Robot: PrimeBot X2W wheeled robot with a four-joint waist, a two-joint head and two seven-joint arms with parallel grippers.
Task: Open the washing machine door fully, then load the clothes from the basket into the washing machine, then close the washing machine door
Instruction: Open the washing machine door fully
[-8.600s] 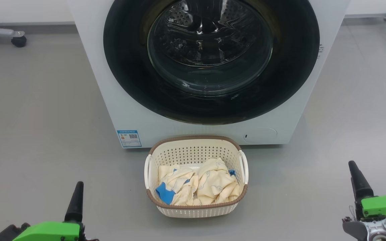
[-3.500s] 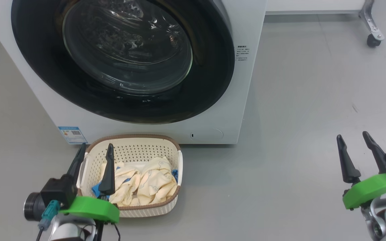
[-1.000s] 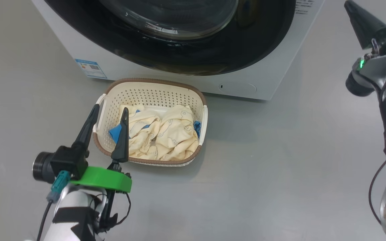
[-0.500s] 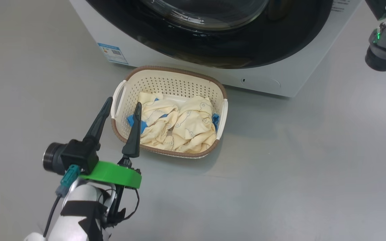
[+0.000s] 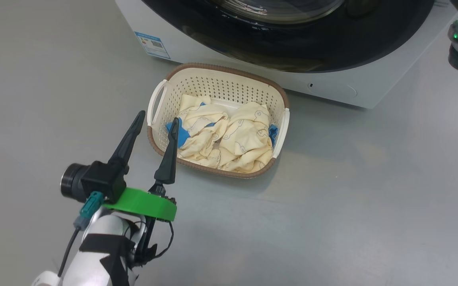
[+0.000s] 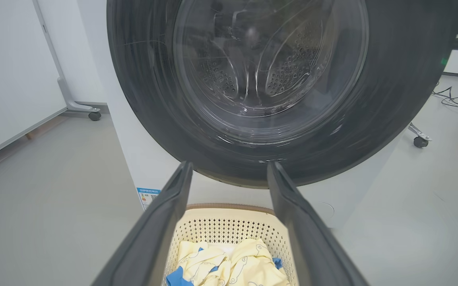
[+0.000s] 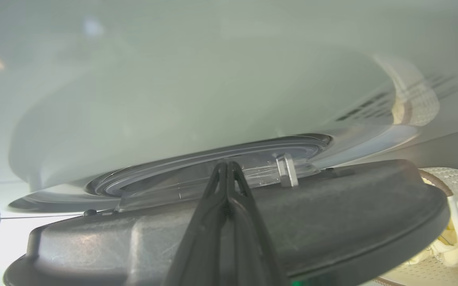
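Head view: the basket (image 5: 221, 87) of clothes (image 5: 237, 139) sat on grey floor (image 5: 352, 198) before the washing machine (image 5: 388, 89), left tool (image 5: 157, 116) spread apart alongside. Left wrist view showed the door (image 6: 392, 99) and a white castored panel (image 6: 14, 71). Right wrist view: right tool (image 7: 226, 165) pinched together at the door's edge.

**Colours and patterns at the washer front**

The washing machine (image 5: 332, 89) is white, with a small blue sticker (image 5: 152, 44). The washing machine door (image 5: 292, 55) has a glossy black rim around clear glass, behind which the steel drum (image 6: 288, 71) shows dotted perforations. The basket (image 5: 221, 81) is cream with rows of small holes, a brown woven-look rim and white handles (image 5: 155, 101). The clothes (image 5: 245, 139) are pale cream-yellow with thin outline prints and bright blue patches. The left gripper (image 5: 157, 116) has black fingers (image 5: 127, 142) on a bright green collar. The floor (image 5: 332, 198) is plain grey.
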